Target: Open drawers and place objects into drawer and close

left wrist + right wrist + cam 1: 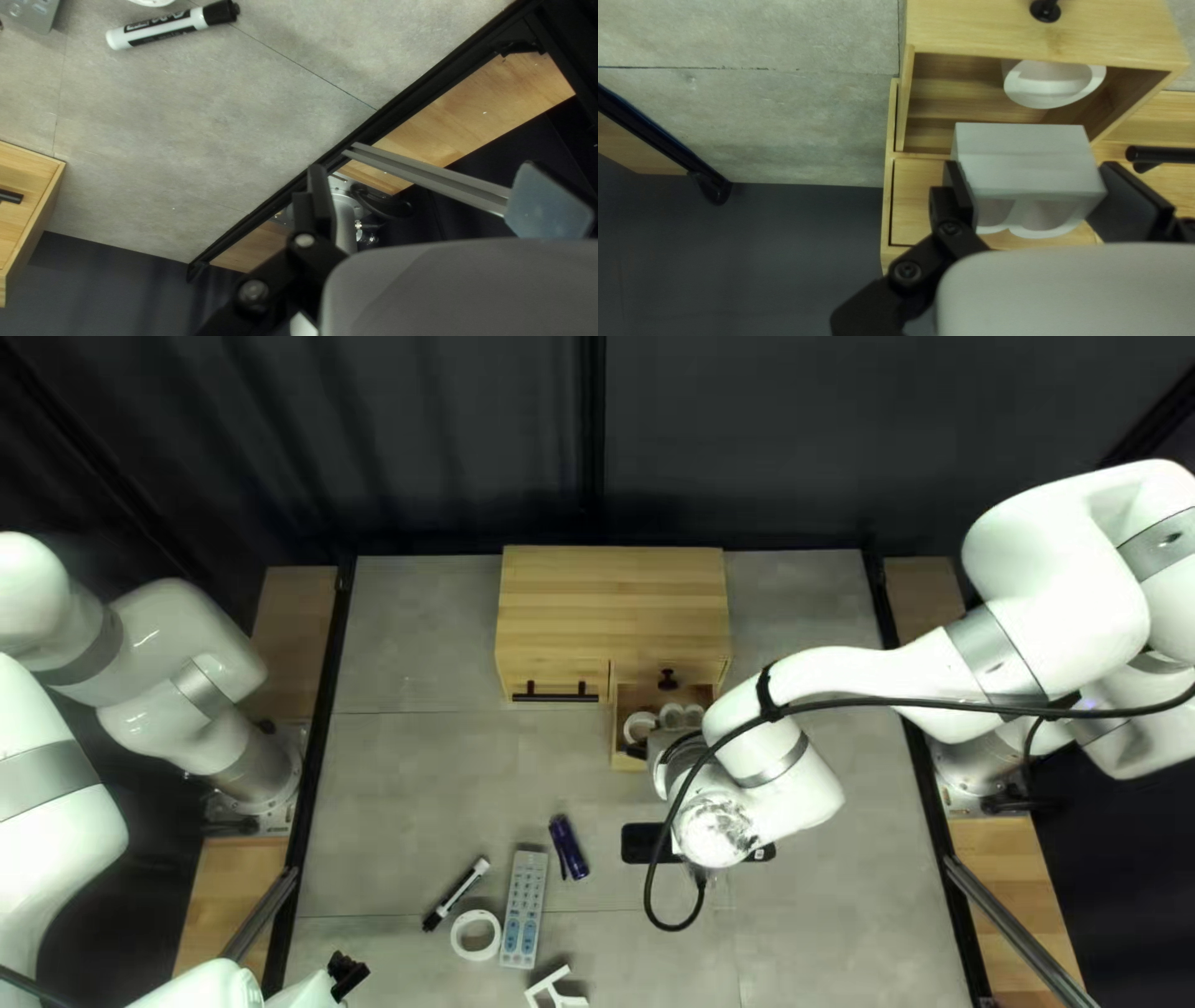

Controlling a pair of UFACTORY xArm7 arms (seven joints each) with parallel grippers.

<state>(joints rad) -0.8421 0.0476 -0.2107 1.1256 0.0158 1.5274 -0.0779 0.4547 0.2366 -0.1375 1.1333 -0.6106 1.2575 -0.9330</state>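
- Black case [641,844]: middle hidden behind right arm [797,790].
- White angular piece [543,986]: cut off, top left view.
- Remote control [38,15], white ring [151,2]: cut off, left wrist view.

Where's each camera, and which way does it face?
Top left: above the near edge, slanting down at the cabinet; both arms show.
Left wrist: looking along the open left end effector at the table's edge.
Right wrist: looking along the right end effector, white block gripped, at the open drawer.
The first two share the marker.
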